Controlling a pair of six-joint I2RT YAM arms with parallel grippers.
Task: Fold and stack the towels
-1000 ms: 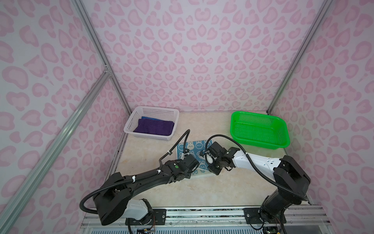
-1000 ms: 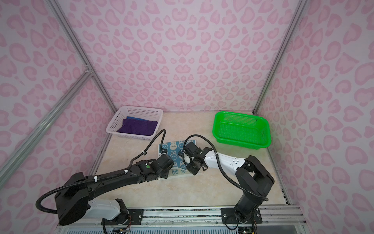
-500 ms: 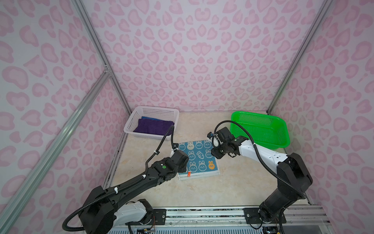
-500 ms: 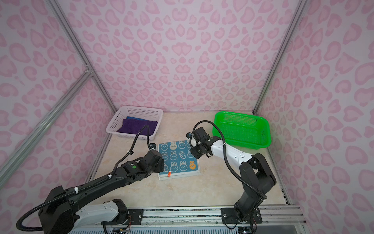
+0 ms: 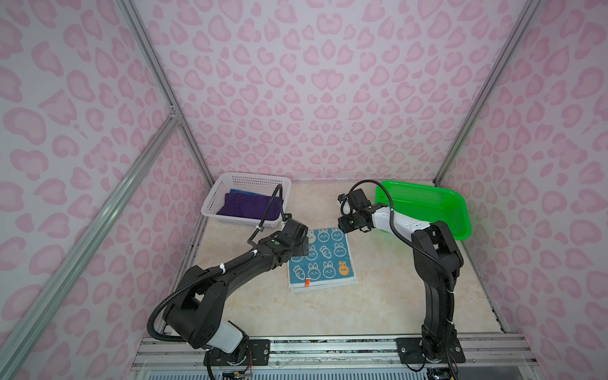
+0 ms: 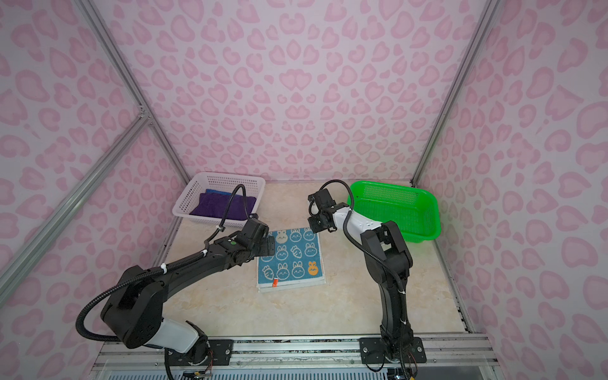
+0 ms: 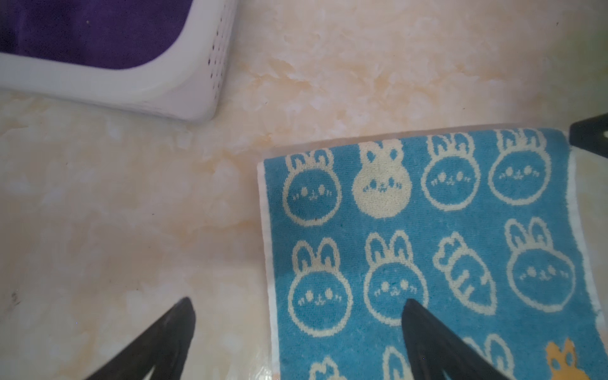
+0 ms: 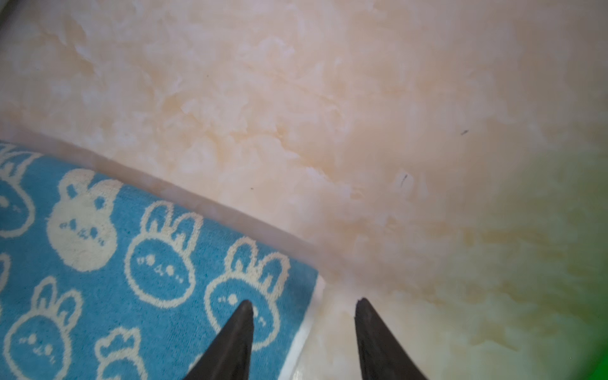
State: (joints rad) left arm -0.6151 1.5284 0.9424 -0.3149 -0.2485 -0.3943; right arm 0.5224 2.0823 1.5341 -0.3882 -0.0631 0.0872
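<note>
Teal terry, the rabbit towel (image 5: 320,260) lies folded flat mid-worktop (image 5: 378,296), with doubled white hems and an orange tag (image 5: 307,283) along its near edge. In the last second both arms have run from that near side to its far corners to take hold: the left gripper (image 7: 297,301) now stands wide apart over the far-left corner, and the right gripper (image 8: 303,301) is part-open and empty at the far-right one. I judge this fold done, leaving another fold in half before the carry to the white basket (image 5: 245,222) at the far-left corner, where the purple towel (image 5: 246,205) lies on the blue towel (image 5: 245,191).
</note>
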